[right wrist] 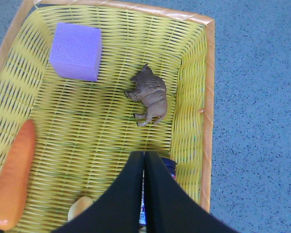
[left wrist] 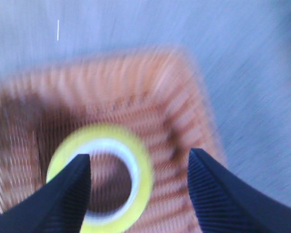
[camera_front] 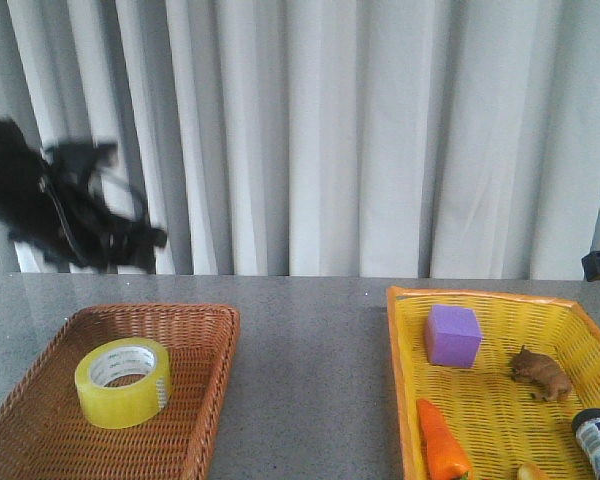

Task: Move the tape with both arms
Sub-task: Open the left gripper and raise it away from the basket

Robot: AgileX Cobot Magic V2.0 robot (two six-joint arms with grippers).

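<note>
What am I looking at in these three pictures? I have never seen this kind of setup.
A two-armed robot at a grey table. One picture looks forward from the robot; the other two come from cameras on its wrists. The wide roll of translucent yellow packing tape lies in the brown wicker basket. The left end effector, open, hangs above that roll, holding nothing; its picture is blurred. The right end effector, shut and empty, hangs over the yellow woven basket containing a purple foam cube, small brown toy animal and orange carrot.

Print on the tape's [camera_front: 123, 382] white core is too small to read.
</note>
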